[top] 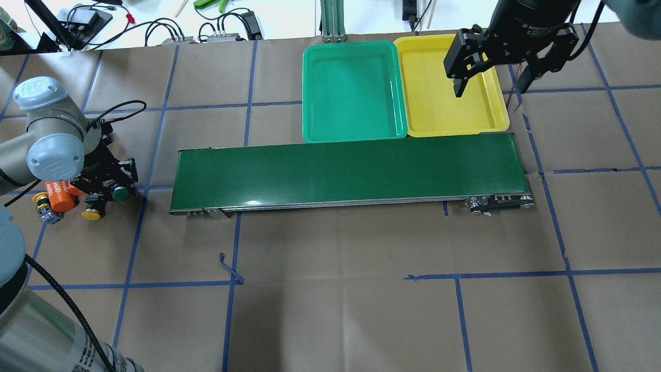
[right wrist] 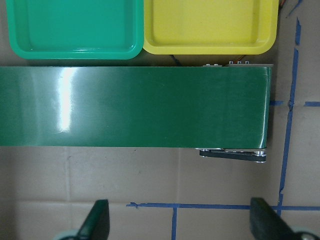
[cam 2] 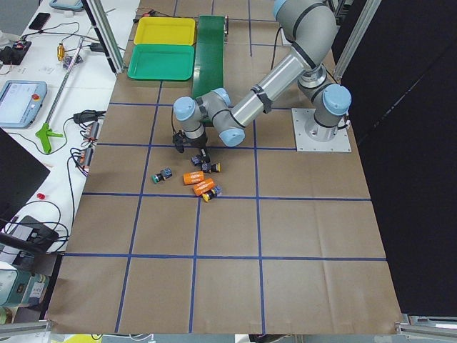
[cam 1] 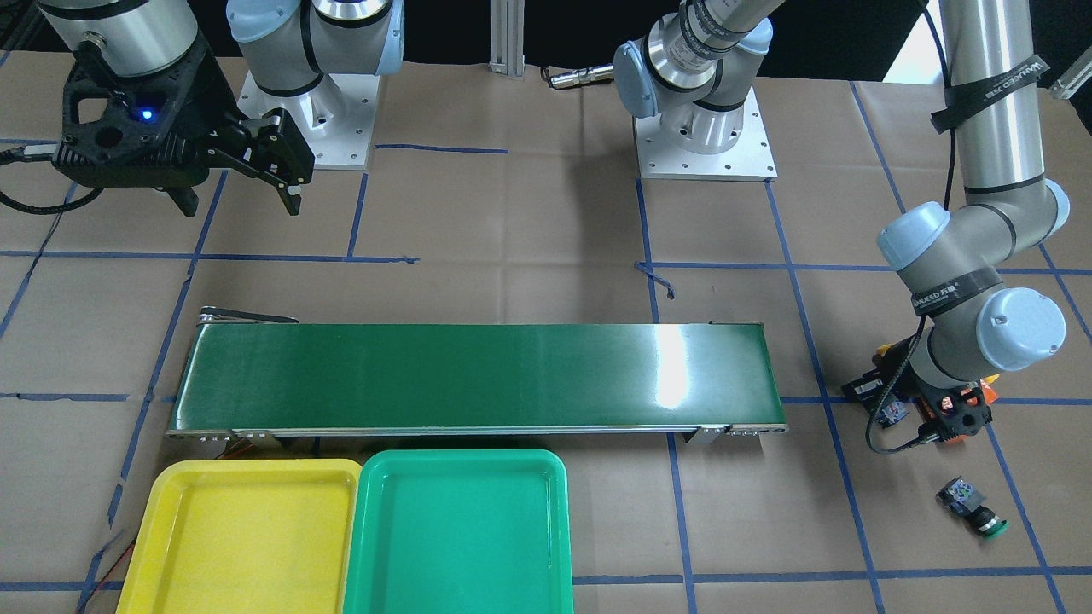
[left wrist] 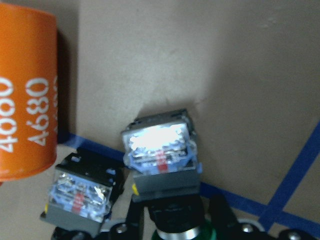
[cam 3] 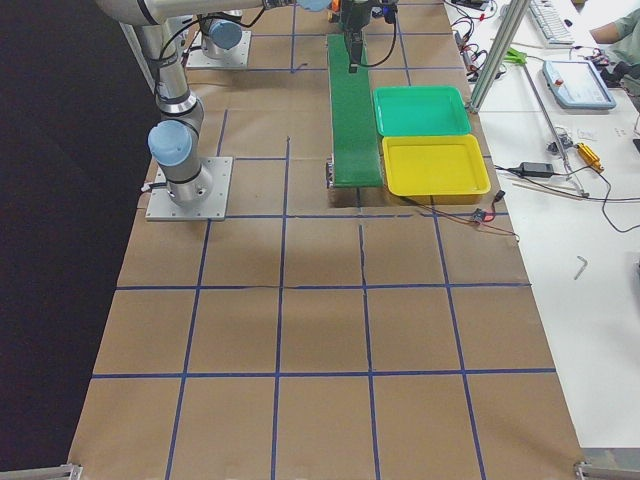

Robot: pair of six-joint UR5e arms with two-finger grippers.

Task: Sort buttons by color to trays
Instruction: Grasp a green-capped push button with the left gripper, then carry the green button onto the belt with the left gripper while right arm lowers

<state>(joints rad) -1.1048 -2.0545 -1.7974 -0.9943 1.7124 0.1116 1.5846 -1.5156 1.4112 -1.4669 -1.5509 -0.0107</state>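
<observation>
- Buttons [cam 2: 212, 168], qty 4: 2 green-cap, 2 yellow-cap. All lie on the worktop [top: 361, 289], off the belt end on the robot's left.
- Green button A [top: 121, 193]: sits between the fingers of the L tool [left wrist: 176, 222]. In the wrist view its terminal block faces the cam and its cap is toward the tool.
- Green button B [cam 1: 972, 507]: on its side, alone, apart from the cluster, toward the operators' side.
- Yellow button A [top: 92, 214]: just beside green button A.
- Yellow button B [top: 39, 198]: at the cluster's outer edge, next to an orange cyl.
- L tool: down at worktop level, jaws narrow, one finger on each side of green button A. Cannot tell whether it is clamped.
- Orange cylinders [cam 2: 193, 177], qty 2: lying in the same cluster. One reads "4680" in the wrist view.
- Trays, qty 2: green tray [top: 310, 93] and yellow tray [top: 434, 116]. They lie side by side, rims touching, both against the belt's far long edge from the robot. The yellow tray is nearer the belt end on the robot's right.
- Conveyor belt [top: 351, 173], qty 1: dark green, between the trays and the robot.
- R tool [right wrist: 180, 220]: raised well above the worktop near the belt's right end. Jaws wide, nothing held. Its wrist cam looks down on the belt end and both trays.
</observation>
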